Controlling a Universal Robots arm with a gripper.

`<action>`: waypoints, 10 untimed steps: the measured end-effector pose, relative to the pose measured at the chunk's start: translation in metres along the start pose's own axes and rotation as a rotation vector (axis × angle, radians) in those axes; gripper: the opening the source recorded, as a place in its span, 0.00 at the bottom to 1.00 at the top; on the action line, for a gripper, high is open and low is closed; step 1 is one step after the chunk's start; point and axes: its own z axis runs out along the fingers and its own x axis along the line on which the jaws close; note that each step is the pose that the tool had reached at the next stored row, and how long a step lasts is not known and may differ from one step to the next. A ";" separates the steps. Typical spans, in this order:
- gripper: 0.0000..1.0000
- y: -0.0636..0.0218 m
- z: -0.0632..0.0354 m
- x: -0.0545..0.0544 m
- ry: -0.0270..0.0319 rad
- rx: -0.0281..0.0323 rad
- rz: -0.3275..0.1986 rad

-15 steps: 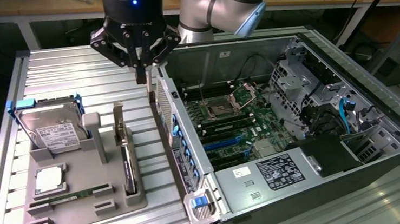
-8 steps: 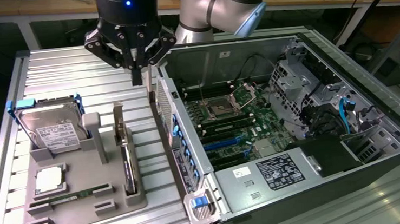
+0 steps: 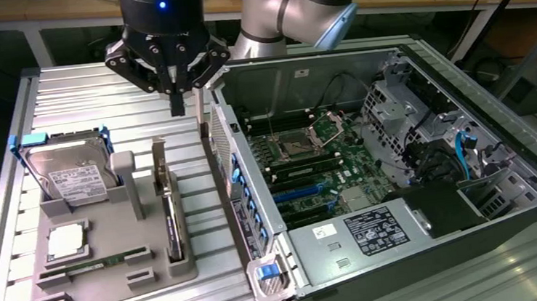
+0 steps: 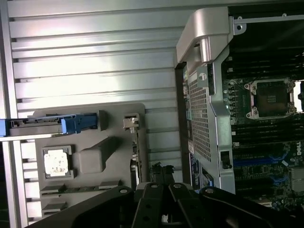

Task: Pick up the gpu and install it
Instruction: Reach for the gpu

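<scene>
A: Where is the black pincer [image 3: 178, 104]?
B: Above the ribbed aluminium table [image 3: 79, 94], pointing down. It is closed, fingertips pressed together, gripping nothing. It hangs near a corner of the open black computer case [image 3: 291, 79] lying on its side, past one end of the grey moulded tray [image 3: 115, 284].
A: And the gpu?
B: The gpu [image 3: 169, 210], a thin dark circuit card with a pale metal bracket at one end, stands on edge in a slot along the tray's side nearest the case — apart from the pincer.
A: What else sits in that tray?
B: Toward the exterior view's left, a silver hard drive with a white label [image 3: 71, 175] stands upright; a square silver processor chip [image 3: 66, 242] lies flat and a slim green memory stick [image 3: 94, 265] stands on edge.
</scene>
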 end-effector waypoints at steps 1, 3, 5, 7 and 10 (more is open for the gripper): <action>0.11 -0.0001 0.0000 0.001 0.0000 0.0000 0.000; 0.11 -0.0002 -0.0001 0.003 0.0000 0.0000 0.000; 0.11 -0.0004 -0.0001 0.005 0.0000 0.0000 0.000; 0.11 -0.0005 -0.0002 0.007 0.0000 0.0000 0.000; 0.11 -0.0007 -0.0002 0.010 0.0000 0.0000 0.000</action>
